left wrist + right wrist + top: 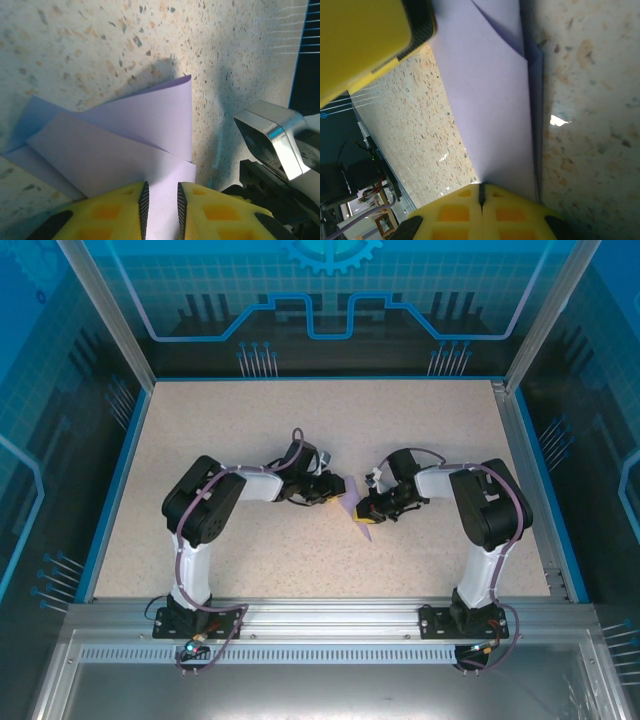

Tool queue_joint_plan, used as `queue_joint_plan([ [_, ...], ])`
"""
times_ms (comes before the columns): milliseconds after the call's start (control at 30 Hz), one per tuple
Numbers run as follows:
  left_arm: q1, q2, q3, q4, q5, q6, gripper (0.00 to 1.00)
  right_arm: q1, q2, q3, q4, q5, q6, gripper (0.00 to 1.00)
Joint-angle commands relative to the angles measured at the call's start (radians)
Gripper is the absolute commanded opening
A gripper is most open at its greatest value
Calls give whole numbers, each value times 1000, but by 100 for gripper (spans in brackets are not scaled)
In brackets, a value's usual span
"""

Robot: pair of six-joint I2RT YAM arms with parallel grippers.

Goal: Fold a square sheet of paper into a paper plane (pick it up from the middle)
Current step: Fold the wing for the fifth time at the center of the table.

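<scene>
Top external view sets the pale lavender sheet of paper [357, 519] near the middle of the speckled beige desk [210, 420]. It is already folded into a narrow shape, with a pointed corner aimed toward the arm bases. The left end effector [337, 491] meets the paper from its left side and the right end effector [374, 507] meets it from its right. Both are low over the paper and very close to each other across it. Behind the paper, the blue back panel carries a gear emblem [331, 252] and circuit-style line art. The paper itself is plain.

Left wrist view has the paper lying in overlapping layers, with one flap lifted off the surface and casting a shadow behind it. The yellow fingers [117, 212] of the left end effector stand a narrow slit apart. Their ribbed black pads [144, 200] face each other, and the paper's flat face shows in the slit between them. I cannot tell whether the pads nip the paper. Just right of the paper sits a shiny metal housing [272, 142] on the other arm.

Right wrist view shows that end effector's two yellow fingertips pressed together with only a thin dark seam between them. A long folded strip of the paper runs straight down to that seam and passes behind the fingertip on its right. Whether the paper is pinched in the seam cannot be told. A yellow finger of the left end effector hangs just beside the paper's far edge.
</scene>
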Motion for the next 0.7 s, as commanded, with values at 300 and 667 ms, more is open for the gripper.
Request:
queue_joint_plan([
  [300,129,73,120,-217,-92,93,26,4,39,-52,-147,81,-19,0],
  [667,149,-149,77,-226,-65,85,27,14,34,-47,-117,66,20,0],
])
